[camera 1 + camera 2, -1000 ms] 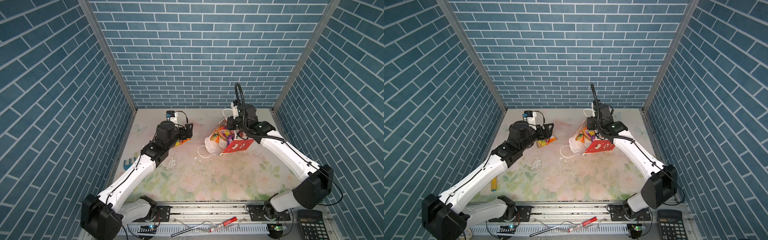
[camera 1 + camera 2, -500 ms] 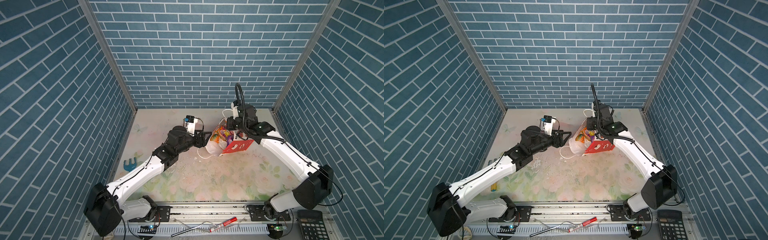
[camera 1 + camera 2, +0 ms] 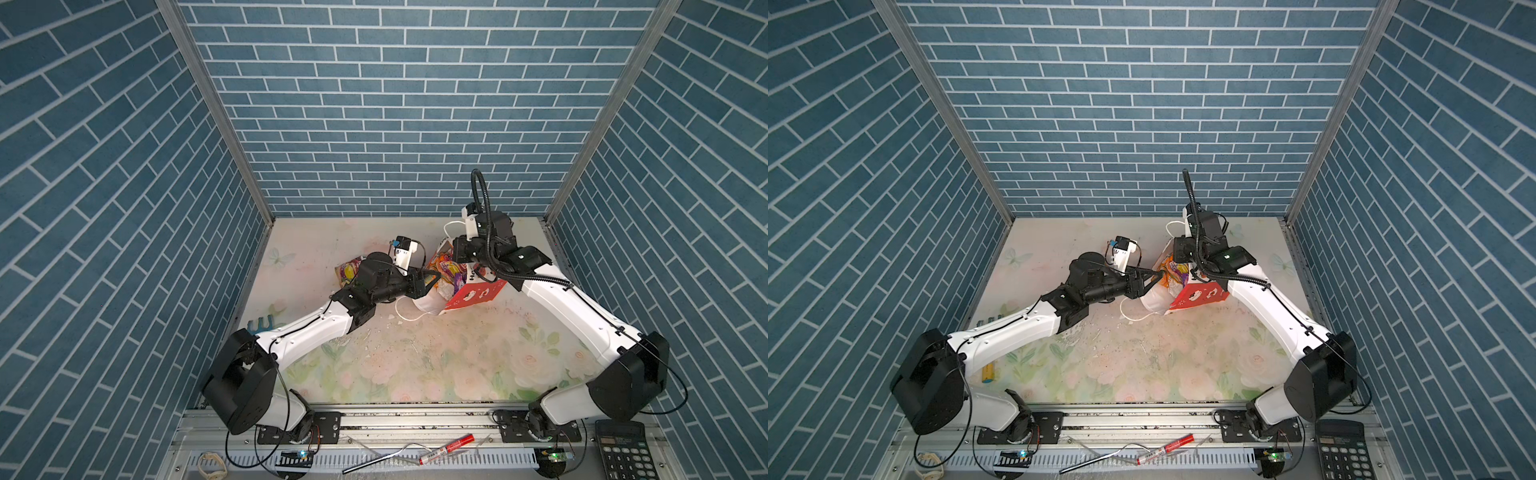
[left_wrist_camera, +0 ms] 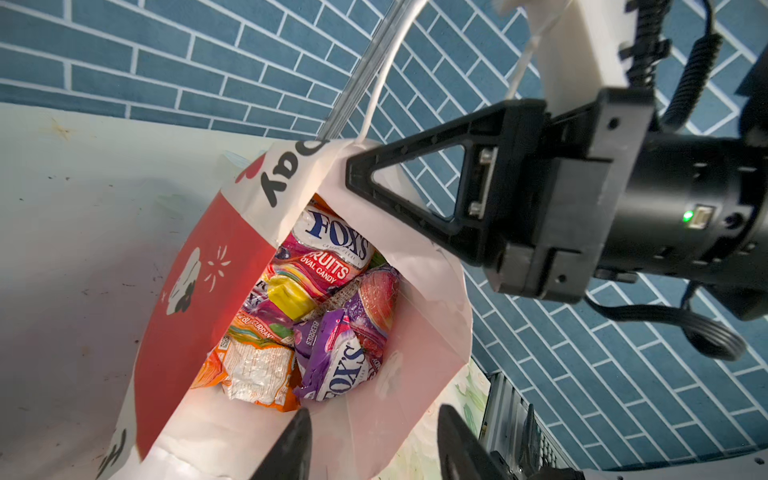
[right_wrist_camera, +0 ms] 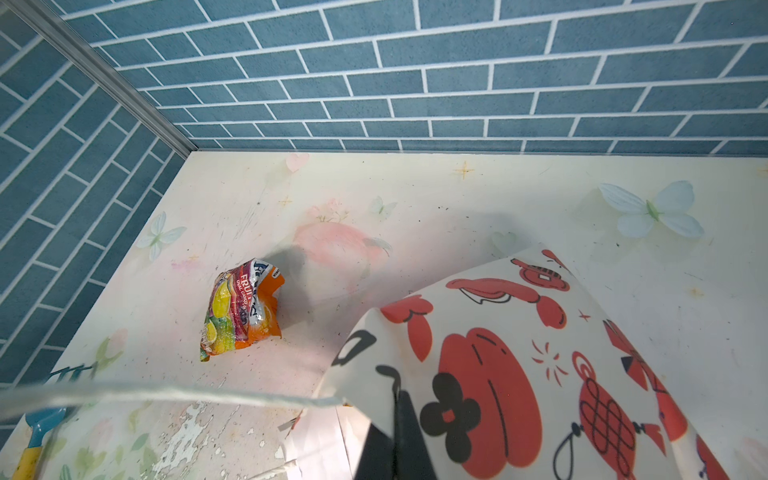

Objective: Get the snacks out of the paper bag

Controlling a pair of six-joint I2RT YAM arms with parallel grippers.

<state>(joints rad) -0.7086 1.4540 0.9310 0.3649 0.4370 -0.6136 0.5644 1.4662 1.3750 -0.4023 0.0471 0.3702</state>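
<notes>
Blue brick-patterned walls (image 3: 374,104) close in a scuffed, flowered table (image 3: 415,365). Toward the back the paper bag (image 3: 473,293) lies tipped over, its mouth turned to the left arm (image 3: 316,328). The right arm (image 3: 561,303) reaches over it. The right jaws are pressed together on the bag's upper rim, pinching the paper and propping the mouth wide. The left jaws stand partly spread at that mouth with nothing between them, and the left wrist view shows their tips at the lip of the white lining.

Inside, the snacks (image 4: 299,307) are heaped toward the bottom. A purple packet (image 4: 332,370) and an orange packet (image 4: 257,374) with a silvery panel lie nearest the opening, with a fruit candy packet (image 4: 332,253) behind them. One more orange candy packet (image 5: 243,309) lies out on the table, well apart from the bag, toward the left wall.

The step in hand looks like reaching in for the next packet. I would aim at the purple packet, since it seems closest and on top. A crimped end is a better hold than the puffed middle, as glossy film will likely slip. The tips should clear the white lining so that no paper gets pinched along with the packet. The right hold ought to be firm while the packet is drawn straight out through the mouth, or the light bag may drag along.
</notes>
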